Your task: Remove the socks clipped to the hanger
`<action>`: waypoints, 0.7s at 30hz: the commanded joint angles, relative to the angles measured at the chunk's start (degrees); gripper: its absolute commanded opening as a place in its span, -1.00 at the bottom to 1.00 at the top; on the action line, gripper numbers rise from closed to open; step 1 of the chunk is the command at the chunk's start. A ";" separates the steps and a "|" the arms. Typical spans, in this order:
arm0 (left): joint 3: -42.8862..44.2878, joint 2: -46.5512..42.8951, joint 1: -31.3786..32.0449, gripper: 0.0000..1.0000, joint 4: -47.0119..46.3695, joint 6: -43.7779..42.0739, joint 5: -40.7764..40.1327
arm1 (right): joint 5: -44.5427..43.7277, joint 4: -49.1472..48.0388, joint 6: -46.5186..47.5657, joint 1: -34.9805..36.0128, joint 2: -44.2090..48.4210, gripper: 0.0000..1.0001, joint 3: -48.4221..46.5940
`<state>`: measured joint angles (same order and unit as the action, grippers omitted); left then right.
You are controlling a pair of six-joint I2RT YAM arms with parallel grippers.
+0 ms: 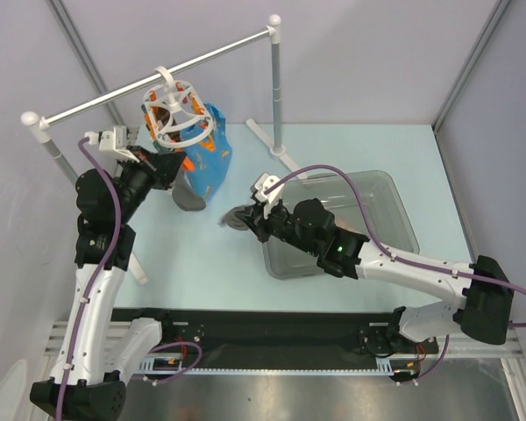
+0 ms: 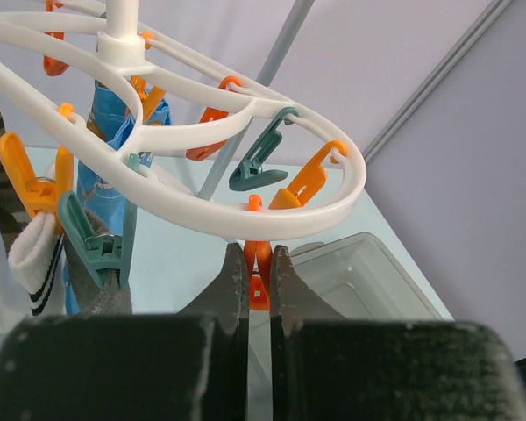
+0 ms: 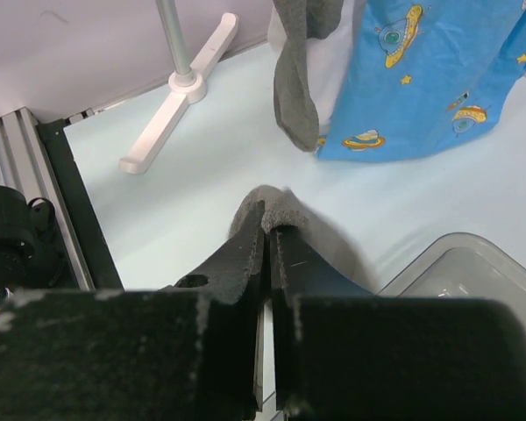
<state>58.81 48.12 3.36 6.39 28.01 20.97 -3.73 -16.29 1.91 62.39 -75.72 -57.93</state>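
Right tool [image 3: 267, 235] pinches grey sock [image 3: 314, 230] (left tool [image 2: 259, 253] grips orange clip [image 2: 259, 281])

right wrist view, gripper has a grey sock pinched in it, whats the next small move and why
Probably carry the right gripper sideways over the clear plastic bin and open it there. Its jaws are shut on a small grey sock that is already off the white plastic ring hanger. The top view shows the gripper just outside the bin's left wall.
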 commanded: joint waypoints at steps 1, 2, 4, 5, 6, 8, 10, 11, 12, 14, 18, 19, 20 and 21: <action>-0.01 -0.13 -0.63 -1.00 -1.56 0.64 1.00 | 0.12 -1.72 -1.29 -0.43 2.16 -1.00 0.98; -0.01 -0.04 -0.63 -1.00 -1.39 0.64 1.00 | -0.22 -1.72 -1.65 -0.34 2.51 -1.00 1.59; 0.08 0.05 -0.54 -1.00 -0.95 0.64 1.35 | -1.80 0.19 -2.95 -0.69 3.21 -1.00 1.77; 0.08 0.05 -0.63 -1.00 -0.77 0.64 1.61 | -4.94 1.69 -3.58 -0.69 4.08 -1.00 1.68; 0.08 0.05 -0.63 -1.00 -0.77 0.64 1.70 | -7.24 3.44 -5.41 -0.87 4.70 -1.00 1.68; 0.26 0.13 -0.63 -1.00 -0.51 0.64 2.23 | -14.42 9.86 -8.05 -1.92 7.33 -1.00 2.03; 0.95 0.22 -0.63 -1.00 -0.07 0.56 2.58 | -19.71 19.30 -13.82 -3.41 9.27 -1.00 2.73; 1.22 0.31 -0.63 -0.99 0.02 0.47 2.76 | -23.83 22.85 -16.30 -5.94 10.32 -0.99 3.08; 1.66 0.40 -0.63 -0.99 0.28 0.21 2.85 | -25.18 26.19 -18.50 -7.62 12.33 -0.97 3.61; 2.80 0.75 -0.63 -0.98 1.07 0.12 2.93 | -27.72 36.04 -25.18 -13.83 14.28 -0.97 5.80; 3.95 1.01 -0.63 -0.92 1.52 0.38 3.81 | -25.55 41.96 -28.37 -23.95 19.90 -0.87 12.13; 3.77 1.10 -0.63 -0.92 1.34 0.55 3.90 | -24.76 41.44 -28.28 -25.11 21.74 -0.78 12.92; 3.77 1.01 -0.63 -0.90 1.34 0.64 3.81 | -23.36 41.34 -27.84 -25.91 22.37 -0.50 13.63; 3.69 0.84 -0.63 -0.89 1.25 0.64 3.64 | -23.17 41.43 -27.84 -26.53 22.55 -0.36 13.37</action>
<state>60.38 49.34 3.33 7.88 28.05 23.16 -26.96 21.30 -23.11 37.19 -55.31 -44.60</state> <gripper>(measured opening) 0.055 0.280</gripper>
